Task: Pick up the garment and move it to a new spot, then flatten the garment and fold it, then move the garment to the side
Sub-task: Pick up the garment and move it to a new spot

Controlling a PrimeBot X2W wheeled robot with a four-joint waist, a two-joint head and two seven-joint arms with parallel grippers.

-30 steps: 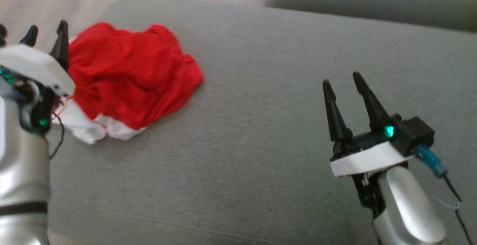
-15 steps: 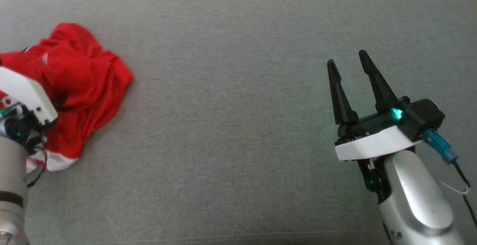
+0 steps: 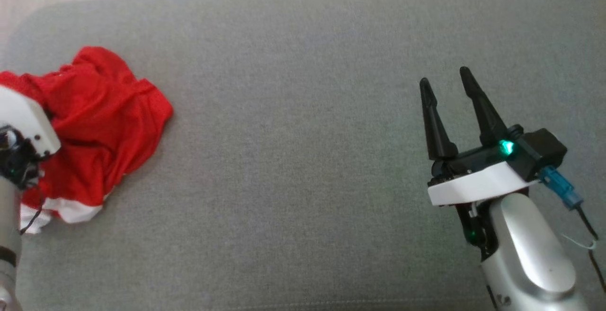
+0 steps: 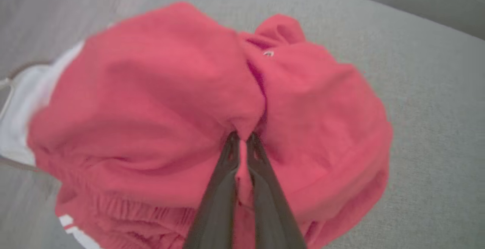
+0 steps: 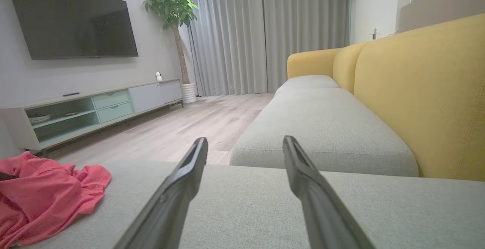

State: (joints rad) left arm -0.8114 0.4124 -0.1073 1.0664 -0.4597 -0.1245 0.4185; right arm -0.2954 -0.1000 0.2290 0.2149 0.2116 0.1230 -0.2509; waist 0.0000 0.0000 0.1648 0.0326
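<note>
The garment [image 3: 104, 121] is a crumpled red piece with white trim, lying at the left end of the grey cushion [image 3: 303, 159]. In the left wrist view my left gripper [image 4: 242, 138] is shut, its two dark fingers pinching a fold in the middle of the garment [image 4: 151, 90]. In the head view its white wrist housing [image 3: 26, 121] covers the garment's left edge and the fingers are hidden. My right gripper [image 3: 444, 76] hovers open and holds nothing over the right side of the cushion, far from the cloth. In the right wrist view the right gripper [image 5: 245, 140] points along the cushion, with the garment [image 5: 45, 192] at the lower left.
A second grey seat cushion [image 5: 322, 127] continues beyond this one, with a yellow sofa back [image 5: 428, 97] along its right. The wooden floor [image 5: 182, 127], a low TV cabinet [image 5: 94, 108] and a potted plant [image 5: 174, 10] lie off the cushion's left edge.
My left gripper went from open beside the garment to shut on a fold of it. The head camera shifted, so the whole picture moved. The right gripper stayed open.
</note>
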